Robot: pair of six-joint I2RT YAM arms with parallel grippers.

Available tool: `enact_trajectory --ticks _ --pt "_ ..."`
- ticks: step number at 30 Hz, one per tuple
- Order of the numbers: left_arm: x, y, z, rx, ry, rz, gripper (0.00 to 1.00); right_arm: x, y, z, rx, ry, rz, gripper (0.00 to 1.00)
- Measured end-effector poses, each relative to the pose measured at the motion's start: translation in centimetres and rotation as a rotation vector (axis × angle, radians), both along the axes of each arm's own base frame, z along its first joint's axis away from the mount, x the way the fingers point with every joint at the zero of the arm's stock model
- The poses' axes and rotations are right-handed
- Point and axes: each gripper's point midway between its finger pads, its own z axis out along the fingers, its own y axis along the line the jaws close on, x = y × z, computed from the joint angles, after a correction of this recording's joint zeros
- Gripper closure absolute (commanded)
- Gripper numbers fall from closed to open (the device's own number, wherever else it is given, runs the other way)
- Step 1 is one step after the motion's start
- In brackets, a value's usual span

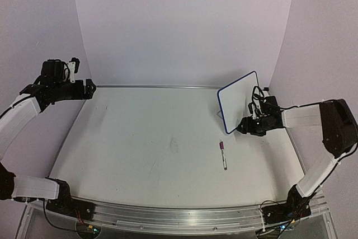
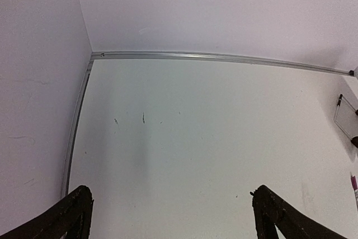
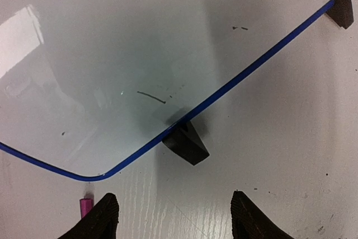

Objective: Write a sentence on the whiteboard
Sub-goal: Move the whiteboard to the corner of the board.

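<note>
Black fingertips (image 3: 106, 216) of the right gripper (image 3: 176, 219) stand apart, with nothing between them. Just beyond them the whiteboard (image 3: 112, 54) shows its blue lower edge and a black foot (image 3: 185, 145). The foot sits ahead of the gap, not inside it. One short dark stroke (image 3: 151, 97) marks the board, which stands tilted at the right rear of the table (image 1: 140, 155). A marker (image 1: 224, 155) lies near, on the table in front of the board. At the far left the left gripper (image 2: 173, 216) hangs with jaws spread wide and empty, well apart from the board.

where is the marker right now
In the top view the marker lies on the table, right of centre, just on the near side of the whiteboard.
</note>
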Motion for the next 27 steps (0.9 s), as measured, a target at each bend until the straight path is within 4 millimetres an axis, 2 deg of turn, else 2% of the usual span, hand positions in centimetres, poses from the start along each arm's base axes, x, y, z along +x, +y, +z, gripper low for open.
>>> enact_trajectory --ticks 6,13,21,27 --pt "-0.1 -1.3 1.1 -0.027 -0.038 -0.072 0.01 1.5 0.2 -1.4 0.015 -0.002 -0.022 0.42" --pt "-0.2 -2.0 1.0 -0.041 -0.035 -0.113 0.01 2.6 0.5 -2.6 0.021 -0.016 -0.018 0.49" --pt "0.0 -2.6 0.4 -0.057 -0.015 -0.145 0.01 3.7 1.0 -2.0 0.027 -0.055 0.014 0.52" --pt "0.1 -3.4 -0.1 -0.077 0.003 -0.180 0.00 3.6 2.0 -1.8 0.021 -0.066 0.063 0.53"
